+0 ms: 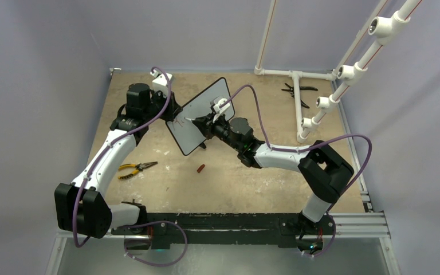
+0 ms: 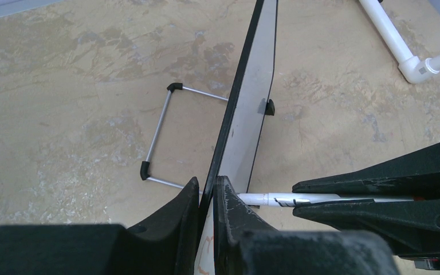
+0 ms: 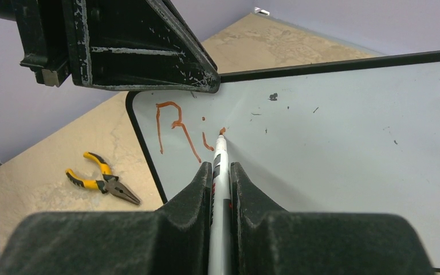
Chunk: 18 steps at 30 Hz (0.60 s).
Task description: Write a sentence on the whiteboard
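Note:
The whiteboard (image 1: 206, 112) stands tilted at the middle of the table, black-framed, seen edge-on in the left wrist view (image 2: 252, 103). My left gripper (image 1: 175, 118) (image 2: 206, 192) is shut on its top edge. My right gripper (image 1: 199, 121) (image 3: 220, 167) is shut on a white marker (image 3: 220, 153) (image 2: 275, 199). The marker's red tip touches the board's white face (image 3: 332, 154). Of the sentence, only the red letters "Ri" (image 3: 175, 129) and a short stroke at the tip show, near the board's upper left corner.
Yellow-handled pliers (image 1: 137, 167) (image 3: 103, 180) and a small red cap (image 1: 201, 168) lie in front of the board. Black pliers (image 1: 296, 91) lie by a white pipe frame (image 1: 321, 74) (image 2: 398, 48) at the back right. A wire stand (image 2: 160, 129) props the board from behind.

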Each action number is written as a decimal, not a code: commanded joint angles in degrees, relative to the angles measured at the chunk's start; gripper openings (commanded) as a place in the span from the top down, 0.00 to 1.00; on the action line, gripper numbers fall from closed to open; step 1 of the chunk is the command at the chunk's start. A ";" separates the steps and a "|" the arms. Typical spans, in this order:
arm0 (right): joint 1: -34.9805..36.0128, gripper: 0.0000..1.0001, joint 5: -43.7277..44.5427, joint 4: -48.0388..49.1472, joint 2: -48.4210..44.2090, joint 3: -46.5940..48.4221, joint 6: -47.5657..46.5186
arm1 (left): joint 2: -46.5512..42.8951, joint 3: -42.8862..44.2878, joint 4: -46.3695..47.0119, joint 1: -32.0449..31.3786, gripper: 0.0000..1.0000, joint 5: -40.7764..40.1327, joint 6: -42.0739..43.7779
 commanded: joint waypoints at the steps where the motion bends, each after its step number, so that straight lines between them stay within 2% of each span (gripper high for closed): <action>1: 0.25 1.00 -0.63 0.12 -0.95 -0.76 -0.96 | -0.50 -0.63 1.25 0.28 1.00 -0.57 0.03; 18: 0.25 1.00 5.39 -0.02 -0.70 -0.42 0.62 | -0.50 -0.72 1.26 0.28 1.00 -0.49 -0.03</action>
